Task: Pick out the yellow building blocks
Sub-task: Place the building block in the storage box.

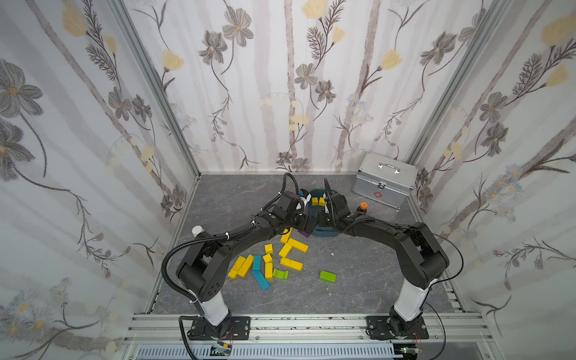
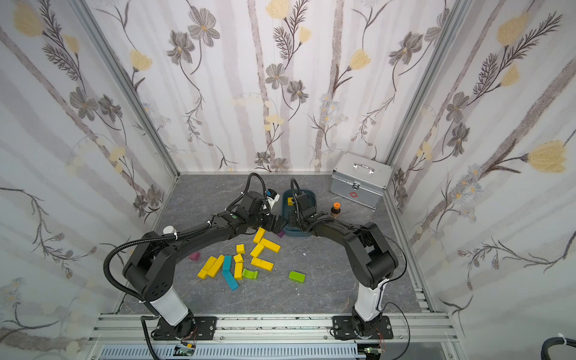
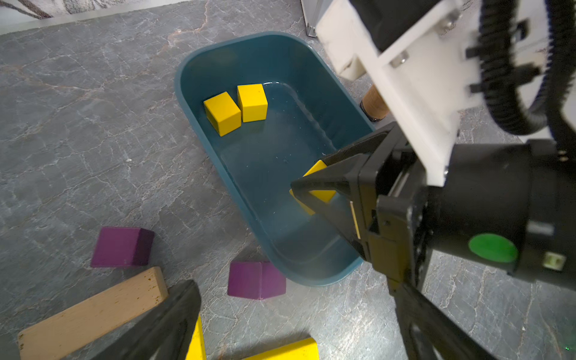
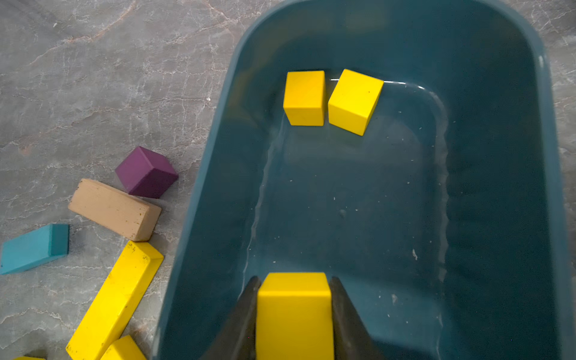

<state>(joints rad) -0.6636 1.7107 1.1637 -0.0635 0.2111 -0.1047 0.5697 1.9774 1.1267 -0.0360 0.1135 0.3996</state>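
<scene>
yellow blocks [image 2: 270, 245] near teal tub [image 2: 296, 233]

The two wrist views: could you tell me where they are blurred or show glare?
Left wrist view: its own finger is blurred, the bin sharp. Right wrist view: the fingers gripping the yellow block are soft; a glint lines the bin floor.

The yellow building blocks [image 1: 291, 263] are bright yellow painted cubes and longer rectangular bars. Nine lie flat and loose on the tabletop [image 1: 367, 280] in a cluster at 9 o'clock from its centre: seven bars at mixed angles, including a pair of bars [image 1: 237, 267] touching side by side at the cluster's 8 o'clock edge, and two cubes [image 1: 268, 248] near its middle. Two more cubes [image 4: 304, 98] sit just beside each other at the 12 o'clock end of the teal bin [image 4: 498, 156], and one cube [image 4: 294, 318] is clamped in the right gripper [image 4: 294, 282] over its 6 o'clock end.
</scene>
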